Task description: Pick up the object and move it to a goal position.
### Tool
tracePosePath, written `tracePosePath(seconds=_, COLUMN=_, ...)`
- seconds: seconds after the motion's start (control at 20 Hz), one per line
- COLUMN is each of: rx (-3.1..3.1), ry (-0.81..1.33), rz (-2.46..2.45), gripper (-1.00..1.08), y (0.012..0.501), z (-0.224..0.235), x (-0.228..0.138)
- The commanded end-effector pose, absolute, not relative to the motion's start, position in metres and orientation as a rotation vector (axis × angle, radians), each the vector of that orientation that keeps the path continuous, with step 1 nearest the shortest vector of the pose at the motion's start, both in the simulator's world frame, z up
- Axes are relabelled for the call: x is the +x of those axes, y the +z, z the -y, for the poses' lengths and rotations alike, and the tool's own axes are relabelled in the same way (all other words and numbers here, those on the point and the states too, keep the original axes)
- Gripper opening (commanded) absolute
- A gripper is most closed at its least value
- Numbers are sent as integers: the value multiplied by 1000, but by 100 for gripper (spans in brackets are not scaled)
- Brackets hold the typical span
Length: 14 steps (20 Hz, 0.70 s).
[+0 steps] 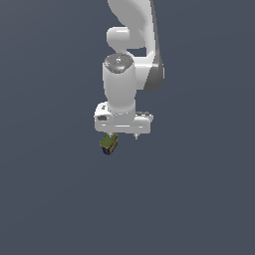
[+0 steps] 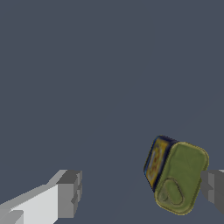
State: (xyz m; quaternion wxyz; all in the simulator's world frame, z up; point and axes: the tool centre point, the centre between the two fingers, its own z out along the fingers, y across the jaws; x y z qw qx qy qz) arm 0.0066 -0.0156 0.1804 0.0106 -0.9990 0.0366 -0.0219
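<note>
White arm (image 1: 130, 55) hangs down from above over a plain dark grey floor (image 1: 199, 199), wrist pointing straight down. Below the wrist, the claw (image 1: 118, 135) sits low, its fingers mostly hidden in the exterior view by the hand body. Small olive-green block (image 1: 109, 143) with dark blue and orange-yellow edges shows just under the claw, toward the exterior view's left of the hand's centre, tilted rather than square. Wrist view: the two grey fingers (image 2: 69, 194) stand wide apart, with open floor between them. The block (image 2: 181, 177) lies close against the far finger, touching or nearly touching its pad; well apart from the other finger. Its green face bears a raised oval mark; the orange-yellow side faces the gap. Claw is spread, not clamped on the block. Cannot tell whether the block rests on the floor or is lifted.
</note>
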Motion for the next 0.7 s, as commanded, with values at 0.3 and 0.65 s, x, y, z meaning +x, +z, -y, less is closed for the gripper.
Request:
tracePosePath(seconds=0.3, rx=-3099, ry=-29, rz=-434, gripper=100, y=139, z=58, x=-18)
tracePosePath(seconds=0.65, rx=-3071, ry=-5, rz=-649, gripper=100, y=114, z=85, x=-39)
